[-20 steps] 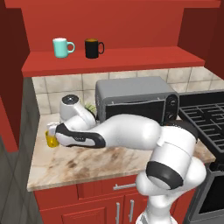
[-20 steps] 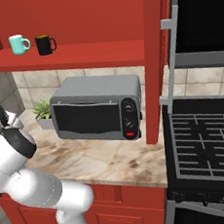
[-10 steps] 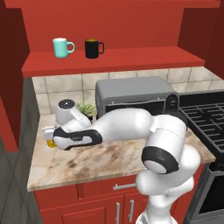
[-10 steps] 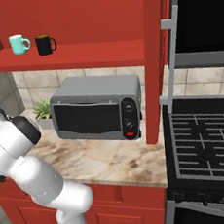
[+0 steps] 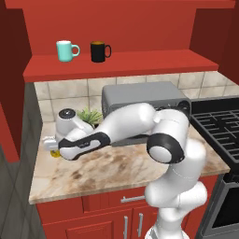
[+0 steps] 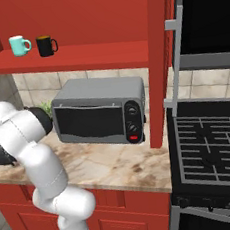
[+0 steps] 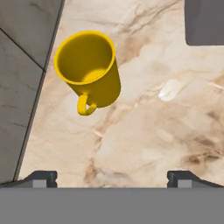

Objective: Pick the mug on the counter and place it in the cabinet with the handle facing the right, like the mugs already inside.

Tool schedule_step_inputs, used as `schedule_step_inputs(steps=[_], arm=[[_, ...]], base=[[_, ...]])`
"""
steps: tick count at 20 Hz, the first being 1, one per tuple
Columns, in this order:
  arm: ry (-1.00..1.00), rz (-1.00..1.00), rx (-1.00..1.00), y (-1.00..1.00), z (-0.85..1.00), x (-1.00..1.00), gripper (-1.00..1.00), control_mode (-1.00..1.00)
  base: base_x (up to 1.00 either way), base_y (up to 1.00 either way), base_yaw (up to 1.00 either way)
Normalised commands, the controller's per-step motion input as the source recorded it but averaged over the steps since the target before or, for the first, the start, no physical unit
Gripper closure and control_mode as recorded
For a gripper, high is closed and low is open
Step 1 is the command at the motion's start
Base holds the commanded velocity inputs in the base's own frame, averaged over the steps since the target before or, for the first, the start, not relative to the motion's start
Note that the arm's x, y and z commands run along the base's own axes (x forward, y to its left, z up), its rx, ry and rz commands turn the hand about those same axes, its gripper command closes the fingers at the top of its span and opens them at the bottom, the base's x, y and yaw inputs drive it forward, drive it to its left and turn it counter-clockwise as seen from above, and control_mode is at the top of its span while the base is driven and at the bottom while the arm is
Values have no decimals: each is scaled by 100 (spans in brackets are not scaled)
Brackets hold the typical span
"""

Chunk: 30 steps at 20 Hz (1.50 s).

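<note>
— So, where does the small glossy yellow mug with the loop handle [image 7: 89, 70] stand?

— It stands upright on the beige and brown marbled stone worktop [image 5: 116, 170], near the worktop's left end and close to the grey side wall [image 7: 19, 87]. In the left base view only a sliver of yellow peeps out beside the robot's wrist.

— And the two-finger hand [image 7: 112, 177]?

— It hangs above the worktop with its jaws spread wide and nothing between them. The two dark fingertips [image 7: 41, 177] sit at the bottom of the hand view, with bare stone between them.

— Which way does the mug lie from it?

— Ahead of the hand and off toward the left fingertip, well outside the gap. The mug's mouth opens toward the camera, and its handle points back toward the hand. The hand would probably need to travel forward and sideways until the mug's wall sits between the fingers.

— And the destination?

— The large red doorless cabinet [image 5: 140, 28] is above, its thick shelf carrying a pale teal mug [image 5: 66, 50] and a glossy black mug [image 5: 99, 51], both handles to the right. A grey toaster oven [image 6: 99, 111] stands below it.
</note>
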Motion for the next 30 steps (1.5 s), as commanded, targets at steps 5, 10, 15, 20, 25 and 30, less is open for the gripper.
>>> schedule_step_inputs(steps=[5, 10, 15, 20, 25, 30], arm=[[-3, -2, -2, 22, -14, 12, -100, -100], [-1, -4, -2, 14, 0, 10, -100, -100], [0, -7, -1, 4, -4, 6, -100, -100], [-3, -5, -4, -5, -19, 11, -100, -100], [-14, -1, -5, -3, -10, 13, -100, -100], [-6, 0, -2, 26, 0, 39, -100, -100]], base=[[0, 0, 0], [0, 0, 0], [0, 0, 0], [0, 0, 0], [0, 0, 0], [0, 0, 0]])
